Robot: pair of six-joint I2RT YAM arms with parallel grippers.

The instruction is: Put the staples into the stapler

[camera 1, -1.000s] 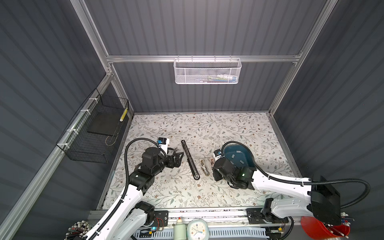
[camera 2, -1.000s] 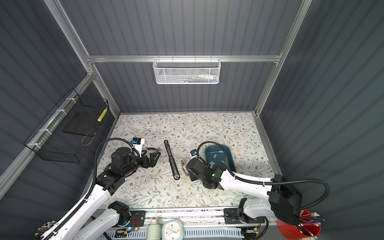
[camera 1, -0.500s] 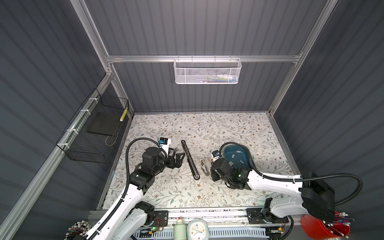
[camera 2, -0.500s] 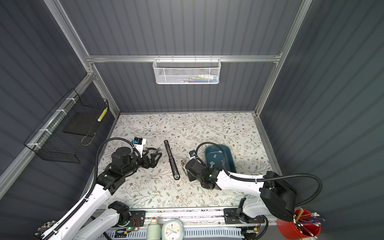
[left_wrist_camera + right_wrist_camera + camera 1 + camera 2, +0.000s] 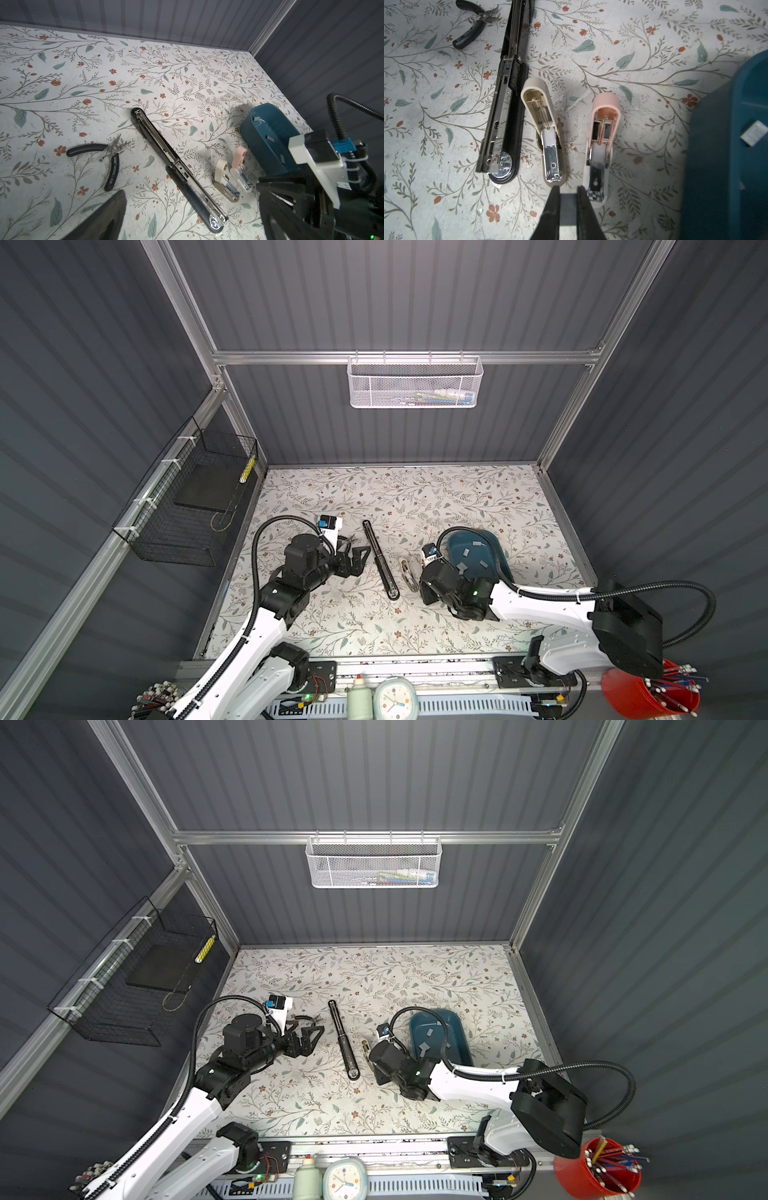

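The staples [image 5: 464, 552], short flat grey metal strips, lie loose on the bottom of a dark teal oval plastic tray [image 5: 497, 546] at three o'clock of the floor's middle.

Dark grey ribbed panels [image 5: 415, 294] in an aluminium frame close the cell on three sides. The floor [image 5: 415, 497] is a pale sheet printed with grey twigs, green leaves and small red flowers. A white mesh basket [image 5: 415, 383] hangs on the back wall at twelve o'clock. A black wire basket [image 5: 183, 506] hangs on the side wall between nine and ten.

The left gripper [image 5: 362, 560] reaches in from nine o'clock, its jaws spread wide with nothing between them. The right gripper [image 5: 568, 188] hangs over the floor with its tips drawn to a narrow slit, just at the noses of the two small staplers. A flat grey strip is pinched there.

A long black-and-chrome stapler [image 5: 380, 560], folded out flat, runs from eleven to five o'clock just beside the middle. Between it and the tray lie a small beige stapler [image 5: 548, 133] and a small pink stapler [image 5: 602, 128], both with their tops swung open. Small black-handled cutting pliers [image 5: 110, 160] lie at nine o'clock of the long stapler. One handle reads "MODEL: 108" under an oval brand mark too small to read surely.

Since a second ago the right arm's elbow has swung toward nine o'clock and its gripper has sunk a little toward the small staplers. The left arm has hardly shifted.
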